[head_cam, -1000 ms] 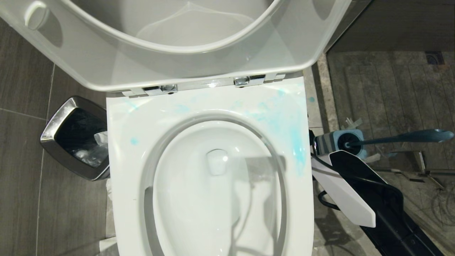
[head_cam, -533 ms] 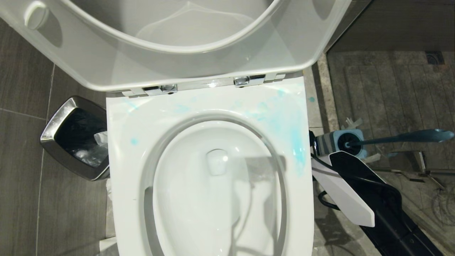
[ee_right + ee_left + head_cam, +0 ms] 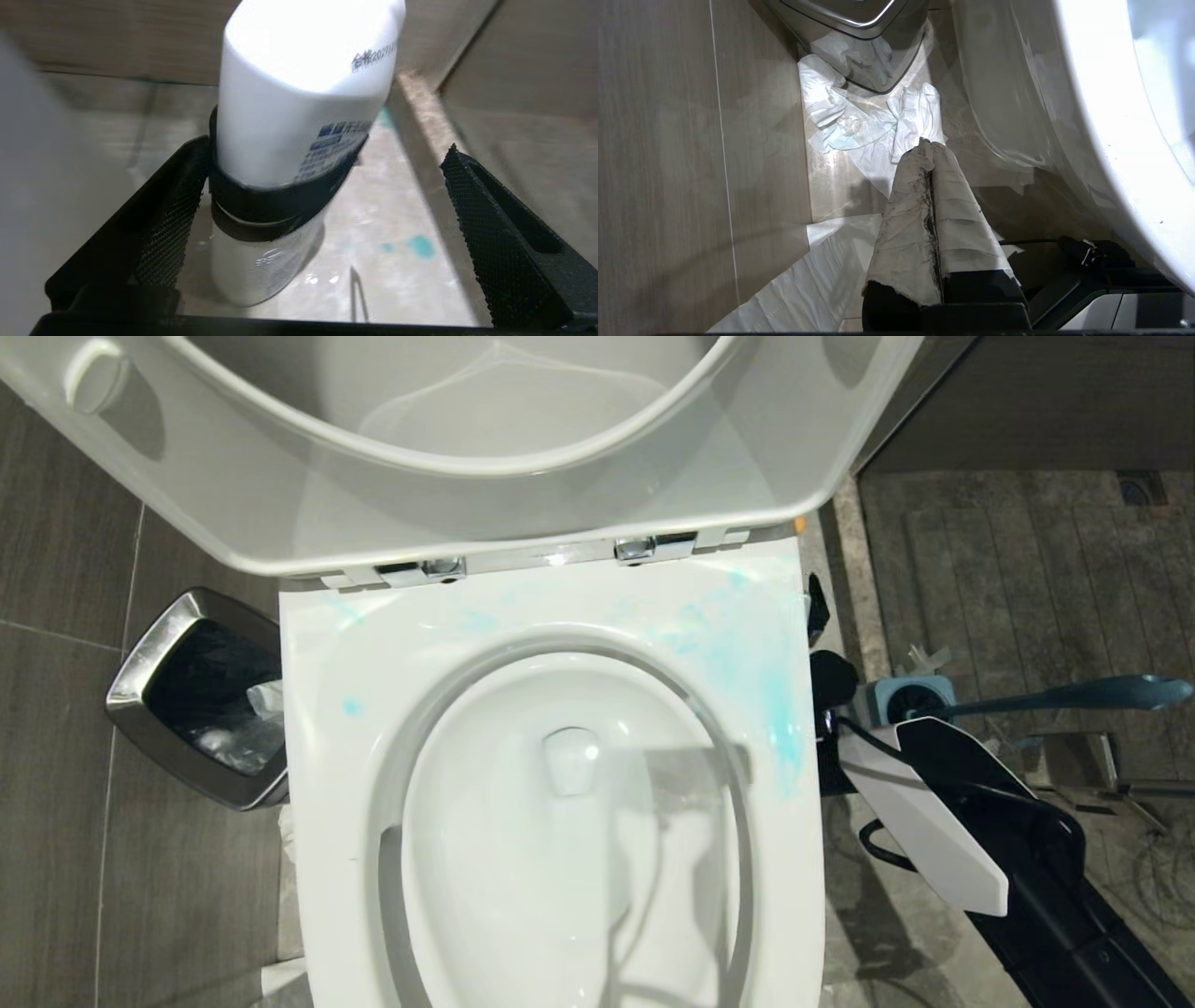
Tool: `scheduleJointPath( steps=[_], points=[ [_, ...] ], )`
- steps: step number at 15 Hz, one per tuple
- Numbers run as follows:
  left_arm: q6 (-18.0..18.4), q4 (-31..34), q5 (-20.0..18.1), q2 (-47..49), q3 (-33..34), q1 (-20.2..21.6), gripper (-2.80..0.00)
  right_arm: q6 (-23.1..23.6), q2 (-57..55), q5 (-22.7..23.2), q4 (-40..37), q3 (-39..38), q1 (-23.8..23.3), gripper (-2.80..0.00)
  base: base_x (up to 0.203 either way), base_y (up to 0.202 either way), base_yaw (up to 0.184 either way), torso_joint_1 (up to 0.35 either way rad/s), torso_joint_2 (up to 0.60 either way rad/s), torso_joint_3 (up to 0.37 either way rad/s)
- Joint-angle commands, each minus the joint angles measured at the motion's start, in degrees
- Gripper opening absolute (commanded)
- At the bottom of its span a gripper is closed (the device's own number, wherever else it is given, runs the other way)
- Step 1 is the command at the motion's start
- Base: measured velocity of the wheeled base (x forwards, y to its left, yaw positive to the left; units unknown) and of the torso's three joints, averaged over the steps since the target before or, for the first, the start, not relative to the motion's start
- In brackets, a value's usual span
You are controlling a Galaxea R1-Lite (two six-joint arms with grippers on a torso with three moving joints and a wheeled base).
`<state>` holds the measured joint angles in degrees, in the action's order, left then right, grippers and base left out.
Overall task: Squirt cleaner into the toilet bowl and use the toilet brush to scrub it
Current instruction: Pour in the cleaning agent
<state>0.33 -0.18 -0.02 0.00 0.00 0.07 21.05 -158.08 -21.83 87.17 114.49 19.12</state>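
The toilet bowl [image 3: 485, 840] is open, with seat and lid raised and blue smears on its rim at the right. Right of the toilet, my right gripper [image 3: 823, 644] reaches toward the back, low beside the bowl. In the right wrist view the white cleaner [image 3: 299, 107] stands on the floor between the open fingers [image 3: 177, 205], close against one of them; the right gripper [image 3: 327, 144] holds nothing. An orange bit of its cap [image 3: 800, 525] shows by the lid's edge. The toilet brush [image 3: 1055, 695] sits in its holder [image 3: 910, 695]. My left gripper [image 3: 927, 142] is shut and empty, low beside the bowl.
A silver-rimmed waste bin [image 3: 177, 691] stands left of the toilet, with crumpled white tissue [image 3: 859, 121] on the floor by it. A raised stone kerb [image 3: 854, 579] runs along the floor right of the toilet. Blue drops [image 3: 420, 245] mark the wet floor.
My right arm has moved toward the back along the toilet's right side, and its gripper now covers the holder's striped side. The orange cap has come into view.
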Motion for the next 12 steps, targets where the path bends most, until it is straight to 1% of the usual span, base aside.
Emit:
scheduleJointPath(
  steps=[1,12],
  points=[
    [0.0,0.0,0.0,0.0,0.0,0.0,-2.8,0.4,0.3,-0.2,0.5,-0.1,-1.4,0.0,0.0,0.0,0.0,0.0,0.0,0.0],
    [0.0,0.0,0.0,0.0,0.0,0.0,-2.8,4.3,2.1,-0.2,0.5,-0.7,-2.9,0.0,0.0,0.0,0.0,0.0,0.0,0.0]
  ],
)
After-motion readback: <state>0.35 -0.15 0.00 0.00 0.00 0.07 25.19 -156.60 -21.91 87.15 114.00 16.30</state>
